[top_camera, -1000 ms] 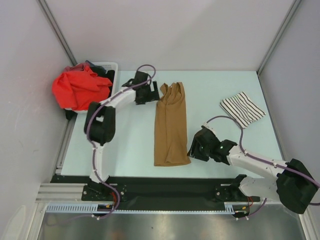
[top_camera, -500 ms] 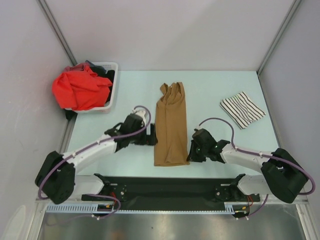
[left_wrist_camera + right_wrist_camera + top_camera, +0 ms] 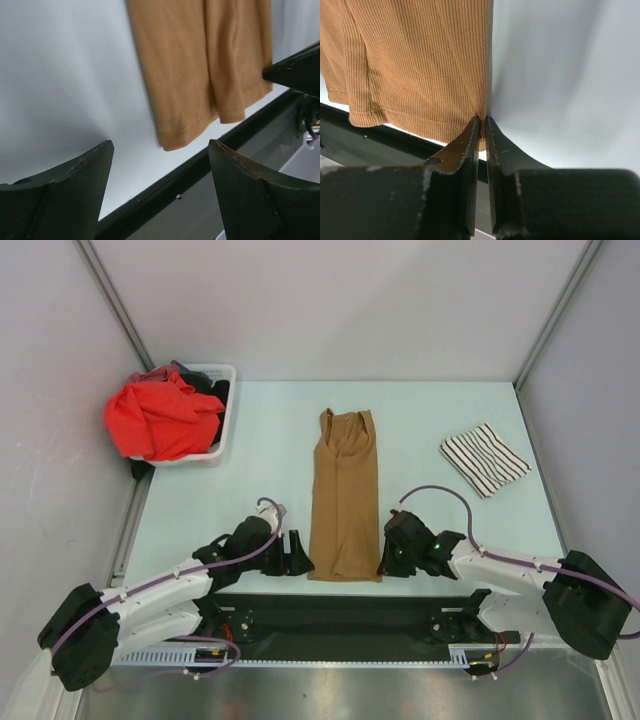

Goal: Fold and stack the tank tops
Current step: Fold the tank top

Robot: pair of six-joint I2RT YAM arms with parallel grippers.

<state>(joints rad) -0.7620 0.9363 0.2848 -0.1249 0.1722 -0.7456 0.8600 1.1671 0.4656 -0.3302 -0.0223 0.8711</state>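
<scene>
Both arms have dropped to the near hem of the tan tank top [image 3: 343, 500] since the earlier frames, the left swinging back from the neck end. Right gripper [image 3: 483, 120]: fingers together, pinching the hem's right corner at its very edge. Left gripper [image 3: 160, 146]: jaws wide apart, just beside the left corner, holding nothing. The top lies flat on the table [image 3: 250, 440]; the striped tank top [image 3: 484, 458] lies folded, well apart. Risk: the shallow right pinch may slip on lifting; the left may close short of cloth, skewing the fold.
</scene>
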